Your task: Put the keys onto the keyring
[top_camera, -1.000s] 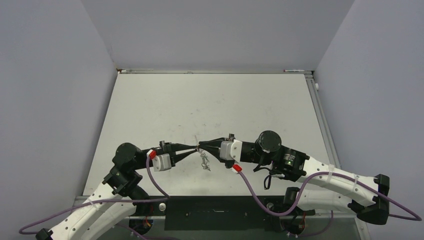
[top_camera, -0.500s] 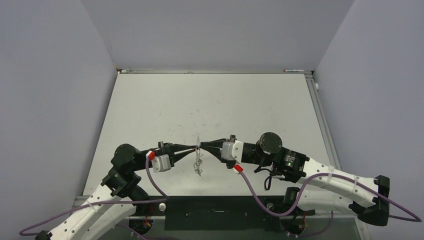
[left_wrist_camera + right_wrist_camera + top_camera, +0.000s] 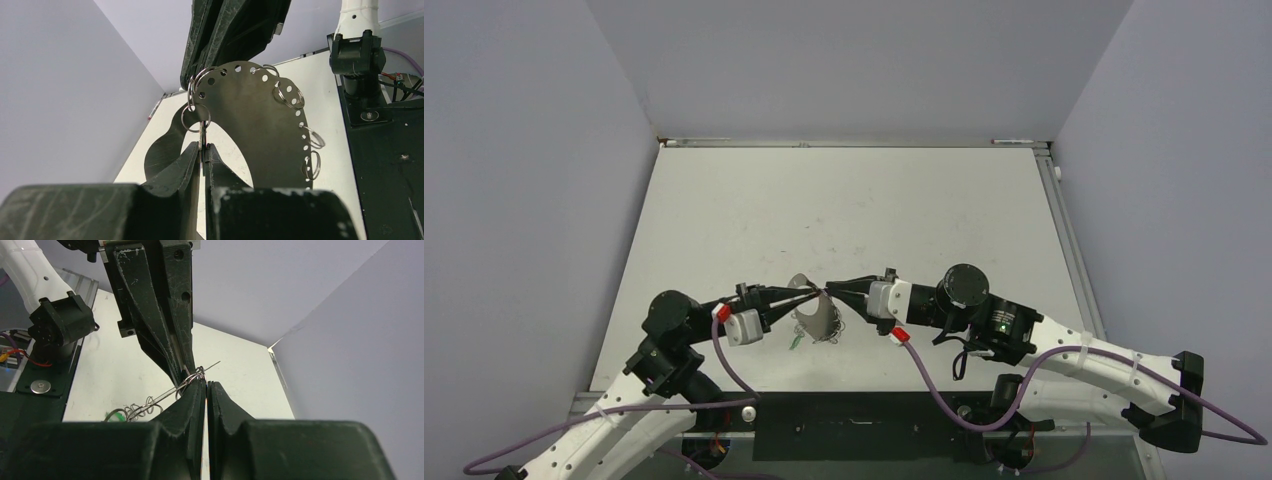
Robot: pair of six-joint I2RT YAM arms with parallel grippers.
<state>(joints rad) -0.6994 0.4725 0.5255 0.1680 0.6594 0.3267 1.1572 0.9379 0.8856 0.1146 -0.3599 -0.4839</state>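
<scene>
Where the arms meet above the near edge of the counter (image 3: 874,200), the right end effector (image 3: 206,385) clamps shut on one end of the perforated keyring (image 3: 250,115). The left end effector (image 3: 202,148) is likewise shut, on a thin piece below a small split ring (image 3: 196,118). Threading looks underway; the next move needs fine alignment.

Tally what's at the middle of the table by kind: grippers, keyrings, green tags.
Grippers: 2, left gripper and right gripper
Keyring: 1
Green tag: 1
Total: 4
</scene>
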